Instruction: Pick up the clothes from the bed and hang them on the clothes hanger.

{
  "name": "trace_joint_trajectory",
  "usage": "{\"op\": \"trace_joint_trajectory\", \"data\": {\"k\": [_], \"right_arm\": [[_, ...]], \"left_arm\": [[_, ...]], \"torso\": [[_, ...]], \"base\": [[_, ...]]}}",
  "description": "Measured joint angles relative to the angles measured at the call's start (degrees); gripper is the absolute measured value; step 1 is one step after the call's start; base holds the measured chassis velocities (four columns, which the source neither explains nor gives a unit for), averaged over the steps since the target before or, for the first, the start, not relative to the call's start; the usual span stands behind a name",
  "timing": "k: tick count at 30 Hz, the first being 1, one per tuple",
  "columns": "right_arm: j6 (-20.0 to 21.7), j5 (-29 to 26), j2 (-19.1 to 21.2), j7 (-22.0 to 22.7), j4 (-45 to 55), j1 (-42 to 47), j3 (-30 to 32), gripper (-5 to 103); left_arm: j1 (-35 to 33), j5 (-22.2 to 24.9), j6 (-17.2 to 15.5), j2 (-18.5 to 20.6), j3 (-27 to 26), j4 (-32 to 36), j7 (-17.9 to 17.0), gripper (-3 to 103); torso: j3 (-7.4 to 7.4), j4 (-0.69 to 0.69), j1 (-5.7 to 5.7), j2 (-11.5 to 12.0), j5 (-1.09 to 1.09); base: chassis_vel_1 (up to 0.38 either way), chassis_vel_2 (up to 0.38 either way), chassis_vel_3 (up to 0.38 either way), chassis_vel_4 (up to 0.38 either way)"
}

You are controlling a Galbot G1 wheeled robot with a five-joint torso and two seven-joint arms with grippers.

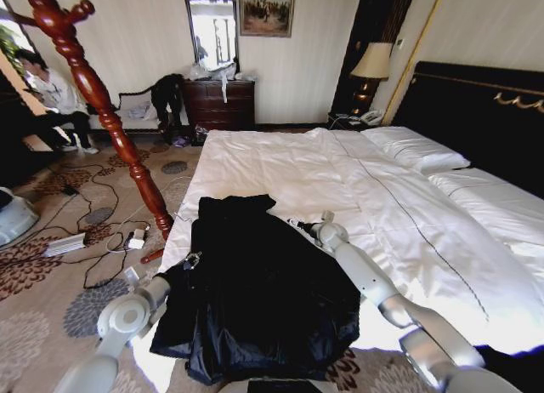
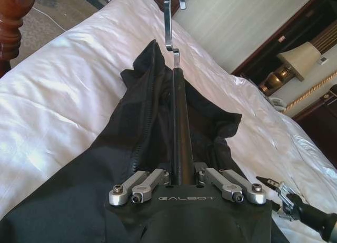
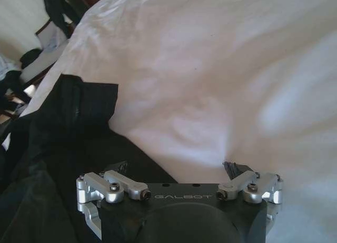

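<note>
Clothes [image 1: 255,295]: black, spread flat at the near left corner of the bed [image 1: 408,214]. Left gripper [image 1: 192,261]: at the garment's left edge, fingers closed on the hanger. Right gripper [image 1: 299,225]: jaws apart, beside the upper right edge. Clothes hanger [image 1: 100,104]: in the left gripper, over the garment.

One black garment [image 1: 259,299], one bed [image 1: 408,214], one coat stand [image 1: 102,104], two pillows [image 1: 416,148], one lamp [image 1: 372,63].

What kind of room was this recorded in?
Most likely a hotel bedroom: a very wide white-sheeted bed with a tall black headboard, a bedside lamp, and a dresser under a mirror.
</note>
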State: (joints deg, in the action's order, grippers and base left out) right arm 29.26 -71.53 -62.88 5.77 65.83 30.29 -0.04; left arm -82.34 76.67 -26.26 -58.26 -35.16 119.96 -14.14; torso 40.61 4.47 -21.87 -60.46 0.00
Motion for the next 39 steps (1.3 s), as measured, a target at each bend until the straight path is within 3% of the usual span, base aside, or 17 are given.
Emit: {"op": "trace_joint_trajectory", "data": {"k": [8,13,15,16,21,22,25,26,28,29,31,32,33,34,36,37,39], "right_arm": [[0.0,6.6,1.2,-11.7,-1.7,1.3,0.2,100],[-0.2,8.3,1.2,-14.3,-2.7,1.0,0.1,100],[-0.5,9.9,1.3,-17.9,-3.7,0.7,-0.2,103],[-0.8,10.5,1.3,-19.6,-4.2,0.6,-0.4,96],[-2.1,12.2,1.3,-26.3,-5.3,0.4,-0.9,85],[-2.2,12.4,1.4,-27.4,-5.4,0.4,-0.9,75],[-2.3,12.7,1.5,-28.7,-5.5,0.4,-1.1,75],[-2.3,12.8,1.5,-29.1,-5.5,0.5,-1.2,64],[-2.4,13.0,1.5,-29.6,-5.6,0.5,-1.2,64],[-2.5,13.1,1.5,-30.0,-5.6,0.5,-1.2,53],[-2.7,13.4,1.6,-30.6,-5.6,0.6,-1.2,53],[-2.9,13.8,1.7,-31.3,-5.6,0.7,-1.2,42],[-3.0,14.1,1.8,-31.7,-5.6,0.7,-1.3,42],[-3.3,14.4,1.9,-32.3,-5.6,0.7,-1.4,32],[-3.5,14.8,2.0,-32.9,-5.6,0.7,-1.5,32],[-3.6,15.0,2.0,-33.2,-5.6,0.7,-1.5,20],[-3.9,15.6,2.2,-33.6,-5.4,0.8,-1.6,20]], "left_arm": [[-0.1,-0.4,0.0,-0.4,0.1,-0.1,-0.4,18],[0.0,-0.4,0.0,-0.5,0.1,-0.2,-0.5,18],[0.1,-0.4,0.0,-0.7,0.2,-0.4,-0.5,18],[0.1,-0.5,0.0,-0.8,0.3,-0.4,-0.5,18],[0.2,-0.8,0.0,-1.1,0.5,-0.5,-0.6,18],[0.2,-0.8,0.0,-1.1,0.5,-0.5,-0.6,18],[0.2,-0.8,0.0,-1.1,0.4,-0.5,-0.6,18],[0.2,-0.8,0.0,-1.1,0.4,-0.6,-0.6,18],[0.2,-0.8,0.0,-1.1,0.4,-0.6,-0.6,18],[0.2,-0.9,0.0,-1.1,0.4,-0.6,-0.6,18],[0.2,-0.9,0.0,-1.2,0.4,-0.6,-0.6,18],[0.2,-0.9,0.0,-1.2,0.4,-0.6,-0.7,18],[0.2,-0.9,0.0,-1.2,0.5,-0.6,-0.7,18],[0.2,-1.0,0.0,-1.2,0.5,-0.6,-0.7,18],[0.2,-1.0,0.0,-1.2,0.5,-0.6,-0.7,18],[0.3,-1.0,0.0,-1.3,0.6,-0.6,-0.7,18],[0.3,-1.0,0.0,-1.3,0.6,-0.6,-0.7,18]], "torso": [[0.00,-0.01,0.00,0.0,0.00],[0.00,-0.01,0.00,0.0,0.00],[0.00,-0.01,0.00,0.0,0.00],[0.00,-0.01,0.00,0.0,0.00],[0.00,-0.01,0.00,0.0,0.00],[0.00,-0.01,0.00,0.0,0.00],[0.00,-0.01,0.00,0.0,0.00],[0.00,0.00,0.00,0.0,0.00],[0.00,0.00,0.00,0.0,0.00],[0.00,-0.01,0.00,0.0,0.00],[0.00,-0.01,0.00,0.0,0.00],[0.00,-0.01,0.00,0.0,0.00],[0.00,-0.01,0.00,0.0,0.00],[0.00,-0.01,0.00,0.0,-0.01],[0.00,0.00,0.00,0.0,0.00],[0.00,0.00,0.00,0.0,0.00],[0.00,-0.01,0.00,0.0,-0.01]], "base": [[0.000,0.000,0.000,0.000],[0.000,0.000,0.000,0.000],[0.000,0.000,0.000,0.000],[0.000,0.000,0.000,0.000],[0.000,0.000,0.000,0.000],[0.000,0.000,0.000,0.000],[0.000,0.000,0.000,0.000],[0.000,0.000,0.000,0.000],[0.000,0.000,0.000,0.000],[0.000,0.000,0.000,0.000],[0.000,0.000,0.000,0.000],[0.000,0.000,0.000,0.000],[0.000,0.000,0.000,0.000],[0.000,0.000,0.000,0.000],[0.000,0.000,0.000,0.000],[0.000,0.000,0.000,0.000],[0.000,0.000,0.000,0.000]]}}
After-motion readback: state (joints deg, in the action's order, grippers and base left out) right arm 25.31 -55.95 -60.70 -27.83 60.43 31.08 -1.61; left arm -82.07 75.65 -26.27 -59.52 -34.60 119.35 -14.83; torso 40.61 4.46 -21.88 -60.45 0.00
